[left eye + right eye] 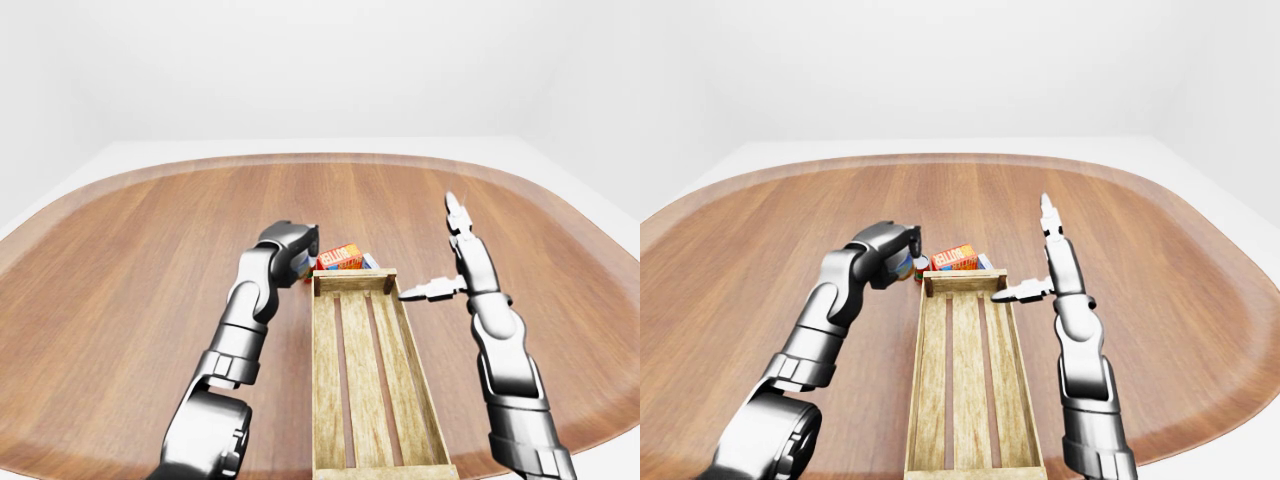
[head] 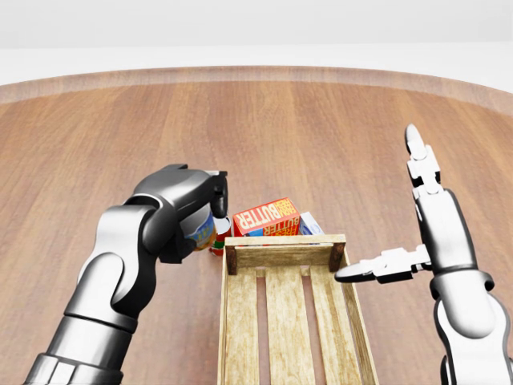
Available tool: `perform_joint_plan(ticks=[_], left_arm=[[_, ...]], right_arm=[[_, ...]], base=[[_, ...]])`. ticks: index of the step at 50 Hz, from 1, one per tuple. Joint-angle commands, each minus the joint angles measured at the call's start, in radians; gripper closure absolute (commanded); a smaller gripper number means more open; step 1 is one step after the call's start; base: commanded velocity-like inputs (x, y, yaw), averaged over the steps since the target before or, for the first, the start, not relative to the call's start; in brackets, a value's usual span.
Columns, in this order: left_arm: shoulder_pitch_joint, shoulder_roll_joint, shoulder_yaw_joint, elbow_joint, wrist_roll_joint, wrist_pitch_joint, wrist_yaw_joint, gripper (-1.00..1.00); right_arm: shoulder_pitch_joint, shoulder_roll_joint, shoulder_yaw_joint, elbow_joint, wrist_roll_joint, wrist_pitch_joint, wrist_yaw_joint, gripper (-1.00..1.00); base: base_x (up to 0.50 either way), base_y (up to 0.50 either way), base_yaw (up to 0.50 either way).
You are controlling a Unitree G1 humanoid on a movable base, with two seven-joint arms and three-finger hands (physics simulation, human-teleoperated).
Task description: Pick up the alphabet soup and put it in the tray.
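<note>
Left robot hand (image 2: 196,210) looks wrapped around my alphabet soup (image 2: 203,230), just left of the tray (image 2: 282,255), so I think lifting and dropping it inside are left.

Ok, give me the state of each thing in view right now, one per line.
Left hand: fingers curled round the can.
Can: gripped, mostly hidden by the hand, just left of the tray's top end; lifted or not, can't tell.
Right hand: open, fingers spread, empty, beside the tray's right rim.
Tray: upright on the table, nothing inside.
Butter box: lying just beyond the tray.
</note>
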Motion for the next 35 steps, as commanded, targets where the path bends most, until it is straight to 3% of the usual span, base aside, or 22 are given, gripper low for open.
perform_joint_plan(ticks=[1, 18, 35], left_arm=[[-0.067, -0.050, -0.006, -0.051, -0.075, 0.000, -0.039, 1.00], [-0.152, -0.118, -0.039, 0.108, -0.124, 0.000, 0.051, 1.00], [-0.135, -0.190, -0.075, 0.205, -0.151, 0.000, 0.131, 1.00]], right_arm=[[0.001, 0.000, 0.001, 0.004, -0.004, 0.000, -0.001, -1.00], [0.010, 0.003, -0.001, -0.033, -0.008, 0.000, 0.006, -0.99], [0.013, 0.001, -0.007, -0.029, -0.003, 0.000, 0.006, -0.99]], base=[[0.00, 0.00, 0.00], [0.00, 0.00, 0.00], [0.00, 0.00, 0.00]])
